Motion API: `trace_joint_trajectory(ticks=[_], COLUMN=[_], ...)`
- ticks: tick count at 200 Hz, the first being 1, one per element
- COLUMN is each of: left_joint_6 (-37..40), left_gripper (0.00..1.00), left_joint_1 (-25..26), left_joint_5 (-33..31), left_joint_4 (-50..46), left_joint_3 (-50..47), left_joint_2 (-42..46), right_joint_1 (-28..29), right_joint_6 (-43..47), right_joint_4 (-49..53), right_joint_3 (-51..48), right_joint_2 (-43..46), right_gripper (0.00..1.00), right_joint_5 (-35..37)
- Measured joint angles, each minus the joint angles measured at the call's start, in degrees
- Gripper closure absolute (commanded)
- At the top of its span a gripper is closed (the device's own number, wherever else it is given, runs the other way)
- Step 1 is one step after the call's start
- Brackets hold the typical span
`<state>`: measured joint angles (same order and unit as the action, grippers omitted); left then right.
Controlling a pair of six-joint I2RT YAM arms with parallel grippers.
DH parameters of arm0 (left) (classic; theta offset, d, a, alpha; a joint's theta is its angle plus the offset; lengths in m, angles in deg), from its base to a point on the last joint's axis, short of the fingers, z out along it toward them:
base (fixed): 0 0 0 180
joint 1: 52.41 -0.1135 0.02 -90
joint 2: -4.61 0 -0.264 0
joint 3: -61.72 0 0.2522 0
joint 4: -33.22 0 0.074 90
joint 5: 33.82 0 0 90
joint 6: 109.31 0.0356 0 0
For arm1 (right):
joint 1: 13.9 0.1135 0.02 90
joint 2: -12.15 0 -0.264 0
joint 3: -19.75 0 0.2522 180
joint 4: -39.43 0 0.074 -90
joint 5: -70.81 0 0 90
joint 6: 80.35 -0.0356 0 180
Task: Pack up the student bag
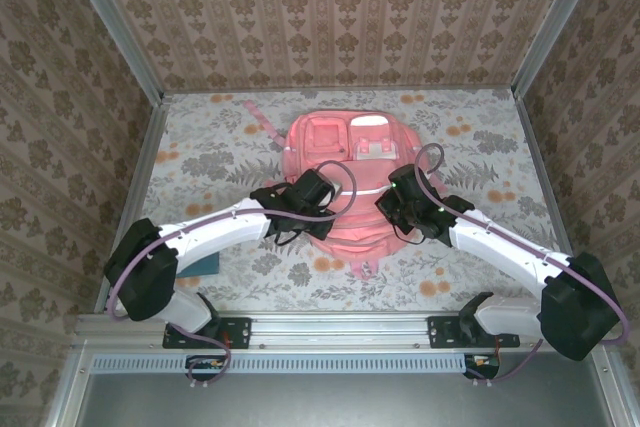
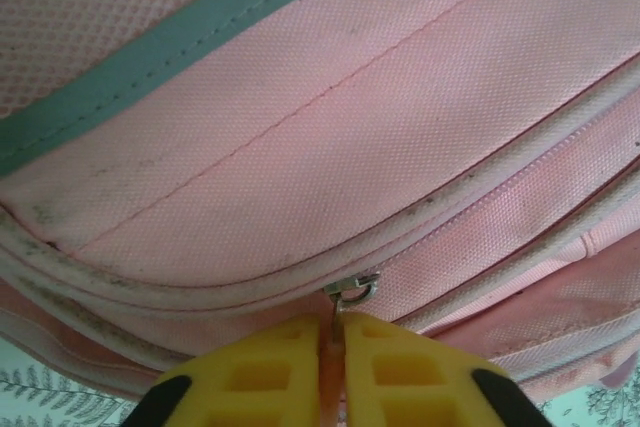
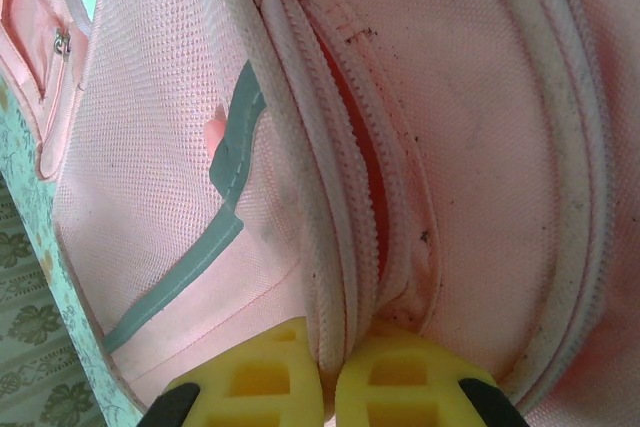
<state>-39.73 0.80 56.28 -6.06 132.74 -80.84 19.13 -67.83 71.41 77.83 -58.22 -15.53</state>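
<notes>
You can read no lettering, number or brand mark anywhere at this moment. The white patches [image 1: 372, 127] on the student bag [image 1: 348, 237] are too small and too pale in the overhead view for you to tell whether they carry any print. In both wrist views the pink weave, the piping and the pale strip [image 2: 190, 42] lie close before you, and none of them bears a legible sign.
</notes>
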Motion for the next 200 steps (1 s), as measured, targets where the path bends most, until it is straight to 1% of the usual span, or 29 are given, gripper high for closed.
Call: trace_joint_trajectory(ticks=[2, 61, 84, 100, 122, 146, 177, 182, 190, 200], left_joint_6=[-0.2, 1.0, 1.0, 1.0, 1.0, 1.0, 1.0, 1.0, 1.2, 1.1], left_gripper=[1.0, 1.0, 1.0, 1.0, 1.0, 1.0, 1.0, 0.95, 0.79, 0.64], left_joint_1=[0.0, -0.9, -3.7, -5.9, -7.5, -10.7, -14.1, -14.6, -15.3, -16.0], left_joint_5=[-0.1, -3.0, -5.3, -5.5, -4.4, -1.4, 1.3, 1.8, 2.4, 2.6], left_joint_4=[-0.1, -1.6, -2.0, -1.0, 1.0, 4.0, 5.9, 5.8, 5.9, 5.8], left_joint_3=[0.0, -0.5, -1.9, -2.7, -3.7, -5.0, -4.2, -3.8, -3.1, -2.6], left_joint_2=[0.0, 1.8, 3.5, 4.4, 5.1, 5.0, 3.5, 2.9, 2.2, 1.8], right_joint_1=[0.0, 0.0, 0.0, 0.0, 0.1, 0.1, 0.1, 0.1, 0.1, 0.1], right_joint_6=[0.0, 0.0, 0.0, 0.0, 0.3, 0.7, 0.8, 0.8, 0.8, 0.8], right_joint_4=[0.0, 0.1, 0.4, 0.4, 0.5, 0.6, 0.2, 0.1, -0.1, -0.2], right_joint_3=[0.0, 0.3, 0.6, 0.7, 1.2, 1.5, 1.7, 1.8, 1.8, 1.8], right_joint_2=[0.0, 0.1, 0.3, 0.3, 0.3, 0.2, 0.2, 0.1, 0.0, 0.0], right_gripper=[0.94, 0.95, 0.95, 0.96, 0.96, 0.96, 0.95, 0.95, 0.94, 0.92], right_joint_5=[0.0, 0.1, 0.2, 0.2, 0.2, -0.1, -0.5, -0.6, -0.7, -0.7])
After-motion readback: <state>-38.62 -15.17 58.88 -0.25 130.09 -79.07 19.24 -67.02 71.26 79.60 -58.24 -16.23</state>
